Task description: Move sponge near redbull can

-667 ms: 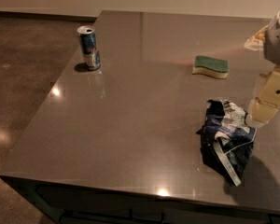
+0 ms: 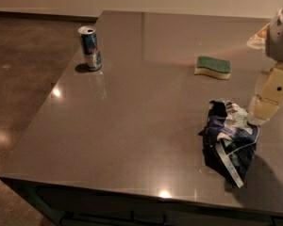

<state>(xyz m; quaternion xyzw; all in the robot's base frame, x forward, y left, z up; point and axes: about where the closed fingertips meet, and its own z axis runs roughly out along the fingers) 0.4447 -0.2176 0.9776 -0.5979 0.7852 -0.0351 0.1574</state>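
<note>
Claw (image 2: 265, 103) slants down from the right edge, just beside the foil bag (image 2: 228, 138); its grip state I cannot tell.

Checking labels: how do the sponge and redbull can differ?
The sponge lies flat, the redbull can stands upright. The sponge is green over yellow, the can blue and silver. The pincer hangs at the right edge, nearer the sponge than the can. Both rest on the table.
</note>
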